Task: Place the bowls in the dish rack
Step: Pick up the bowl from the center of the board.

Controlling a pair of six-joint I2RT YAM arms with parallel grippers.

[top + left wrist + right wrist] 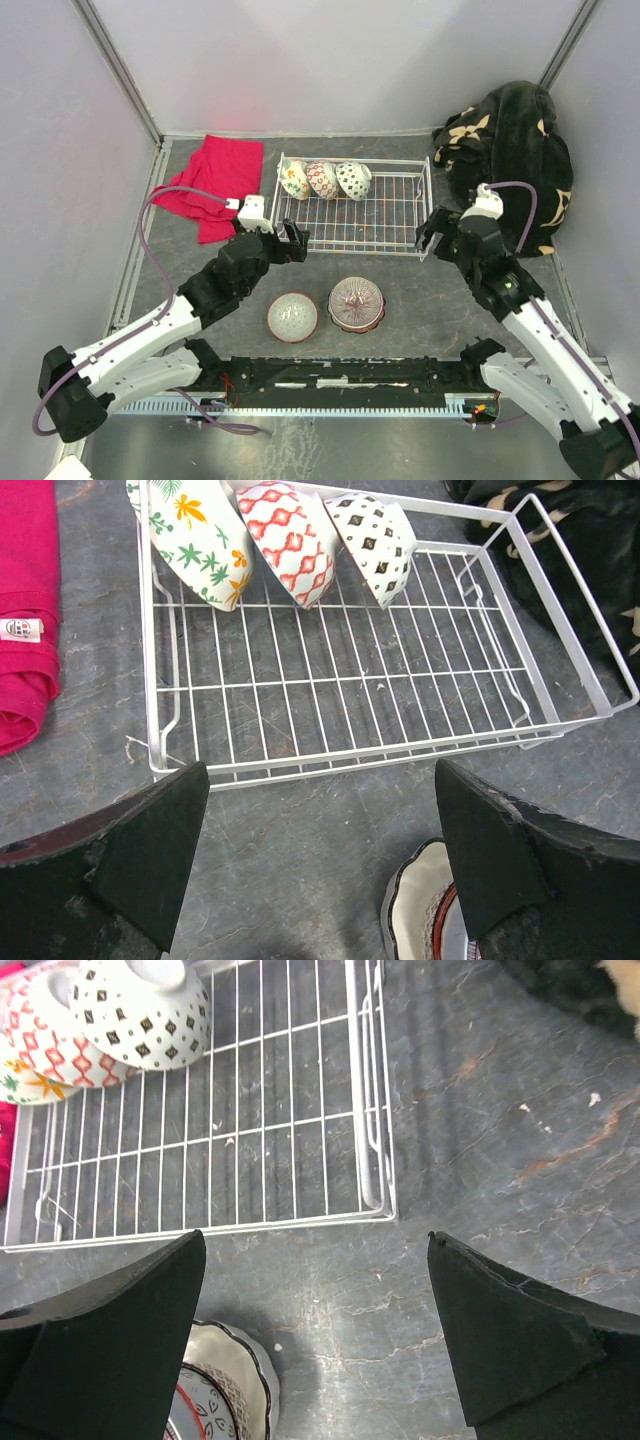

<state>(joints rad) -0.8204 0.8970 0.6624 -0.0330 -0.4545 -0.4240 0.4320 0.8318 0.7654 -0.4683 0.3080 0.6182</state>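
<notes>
Top external view shows three bowls (322, 179) leaning in a row at the far left end of the dish rack (400, 215), so that much looks done. A left bowl (293, 317) and a right bowl (357, 304) sit side by side on the table (430, 310) just in front of the rack, not yet loaded. The left gripper (293, 241) and right gripper (428, 234) hover at the rack's near corners, jaws spread wide, holding nothing.

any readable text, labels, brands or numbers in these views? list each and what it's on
No text can be read in any view.
White tag on the red cloth: dark print, too small and blurred to read.
Leaf bowl, red-lattice bowl, diamond bowl in the dish rack: painted patterns only, no lettering.
</notes>
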